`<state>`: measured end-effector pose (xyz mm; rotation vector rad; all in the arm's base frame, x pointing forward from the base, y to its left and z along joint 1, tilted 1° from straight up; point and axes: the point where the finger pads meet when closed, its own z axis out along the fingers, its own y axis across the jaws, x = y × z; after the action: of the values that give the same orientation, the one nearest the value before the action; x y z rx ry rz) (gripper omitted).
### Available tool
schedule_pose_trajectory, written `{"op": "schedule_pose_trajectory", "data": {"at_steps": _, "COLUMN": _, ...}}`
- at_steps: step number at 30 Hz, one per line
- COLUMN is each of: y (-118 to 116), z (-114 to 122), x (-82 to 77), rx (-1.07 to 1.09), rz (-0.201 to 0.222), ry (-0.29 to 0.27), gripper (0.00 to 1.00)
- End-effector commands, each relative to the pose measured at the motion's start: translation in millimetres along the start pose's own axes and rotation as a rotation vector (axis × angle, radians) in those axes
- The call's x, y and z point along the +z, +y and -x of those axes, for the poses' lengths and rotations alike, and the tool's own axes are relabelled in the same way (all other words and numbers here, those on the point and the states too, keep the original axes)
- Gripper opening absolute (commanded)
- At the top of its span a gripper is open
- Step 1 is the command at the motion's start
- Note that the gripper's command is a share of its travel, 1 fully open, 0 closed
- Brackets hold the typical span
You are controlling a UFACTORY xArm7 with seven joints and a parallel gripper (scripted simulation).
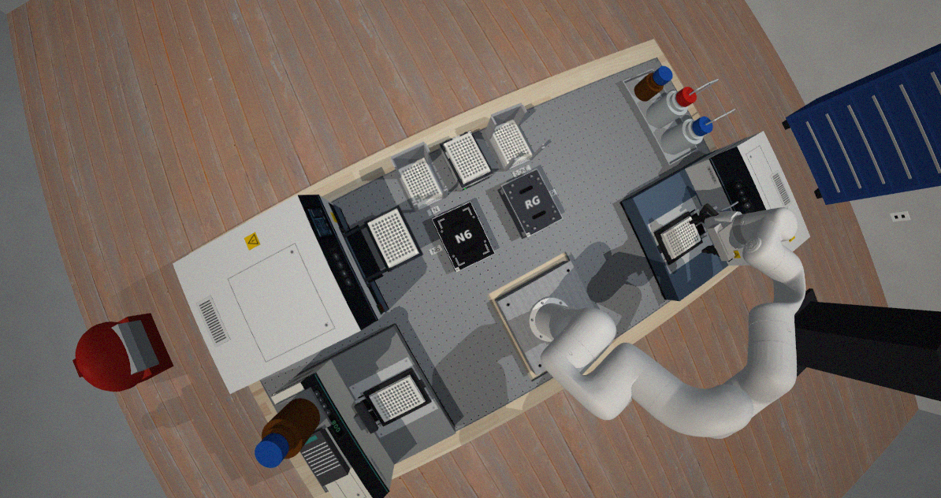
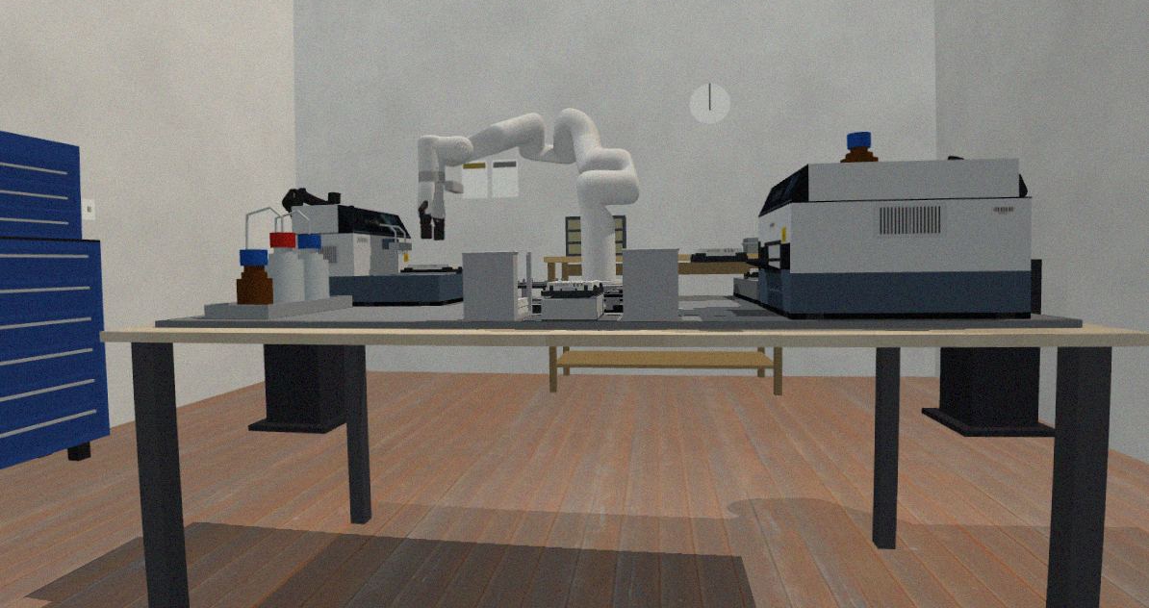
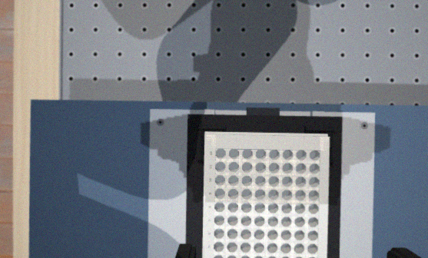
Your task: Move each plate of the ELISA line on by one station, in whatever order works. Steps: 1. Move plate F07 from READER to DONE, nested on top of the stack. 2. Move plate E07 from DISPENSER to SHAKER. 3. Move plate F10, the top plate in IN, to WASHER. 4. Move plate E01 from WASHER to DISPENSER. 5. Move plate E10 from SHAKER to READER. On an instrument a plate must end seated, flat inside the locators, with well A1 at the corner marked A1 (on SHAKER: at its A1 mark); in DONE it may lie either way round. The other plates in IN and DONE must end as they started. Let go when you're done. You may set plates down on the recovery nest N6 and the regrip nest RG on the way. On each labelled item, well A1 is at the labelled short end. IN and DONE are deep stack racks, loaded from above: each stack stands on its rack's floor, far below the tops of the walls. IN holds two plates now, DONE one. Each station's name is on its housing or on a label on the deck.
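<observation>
Six well plates (image 1: 678,239), four bottles (image 1: 650,84), two nests (image 1: 463,235).

Cabinet: blue drawer cabinet (image 2: 43,298), left, by wall.
Clock: round wall clock (image 2: 709,103) on back wall.
Bin: red bin (image 1: 112,353) on wooden floor (image 2: 611,443).
Bottles: three capped bottles (image 2: 281,270) in tray at table's left end.
</observation>
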<state>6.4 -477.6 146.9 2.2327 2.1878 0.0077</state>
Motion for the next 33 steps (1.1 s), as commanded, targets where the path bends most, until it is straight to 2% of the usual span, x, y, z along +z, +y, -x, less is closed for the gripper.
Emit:
{"op": "schedule_pose_trajectory", "data": {"at_steps": 1, "y": 0.7, "z": 1.4, "x": -5.7, "rx": 0.000, "rz": 0.001, "ry": -0.005, "gripper": 1.00}}
{"op": "schedule_pose_trajectory", "data": {"at_steps": 24, "y": 0.7, "z": 1.3, "x": -33.7, "rx": 0.000, "rz": 0.001, "ry": -0.005, "gripper": 1.00}}
{"op": "schedule_pose_trajectory", "data": {"at_steps": 33, "y": 0.7, "z": 1.3, "x": -34.3, "rx": 0.000, "rz": 0.001, "ry": -0.005, "gripper": 1.00}}
